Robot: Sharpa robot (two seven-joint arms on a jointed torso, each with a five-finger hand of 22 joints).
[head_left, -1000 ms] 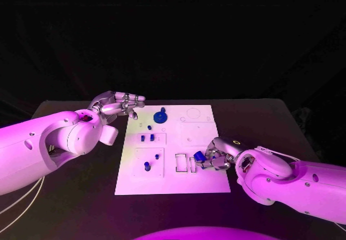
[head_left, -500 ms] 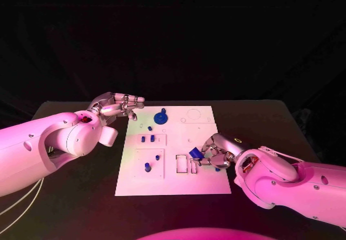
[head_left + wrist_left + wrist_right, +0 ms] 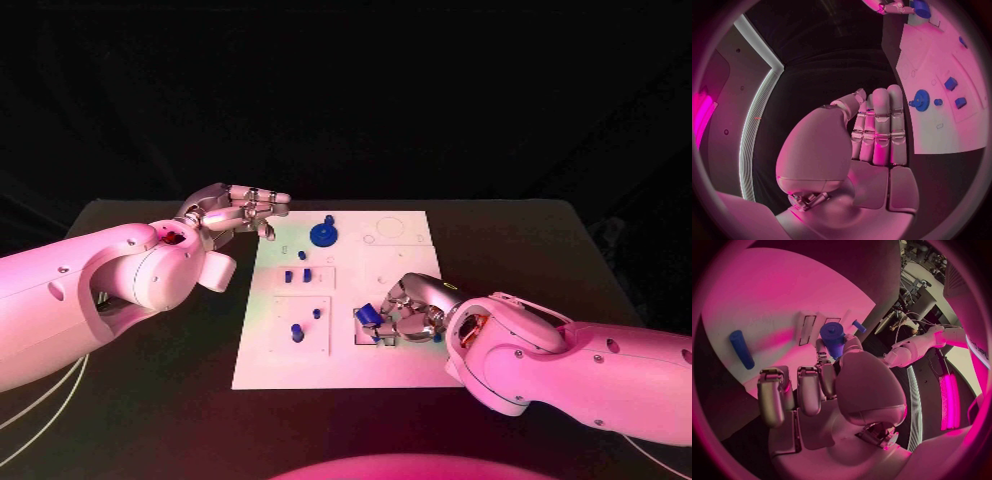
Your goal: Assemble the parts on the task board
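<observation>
The peg [image 3: 371, 316] is a short blue cylinder held between the fingertips of the right hand [image 3: 408, 315], just below the middle of the head view. In the right wrist view the peg [image 3: 832, 335] stands roughly upright, its long axis pointing down at the board [image 3: 397, 268], flat end up, beside two narrow rectangular slots [image 3: 808, 330]. Its surface looks smooth and matte.

The board is a flat white rectangular plate, lying lengthwise away from the robot at the centre of the head view. On it, upper middle, sits a blue gear [image 3: 323, 236] with a toothed round rim. Below that lie two small blue blocks [image 3: 296, 275] side by side in a square outline, and lower still a few small blue studs [image 3: 297, 333]. A long blue bar [image 3: 741, 348] with rounded ends lies flat on the board in the right wrist view.

The left hand [image 3: 235, 210] hovers at the upper left of the board, holding nothing, fingers side by side and bent over. Both hands are silver, jointed metal on smooth white arms. The tabletop [image 3: 545, 250] is dark and dull.
</observation>
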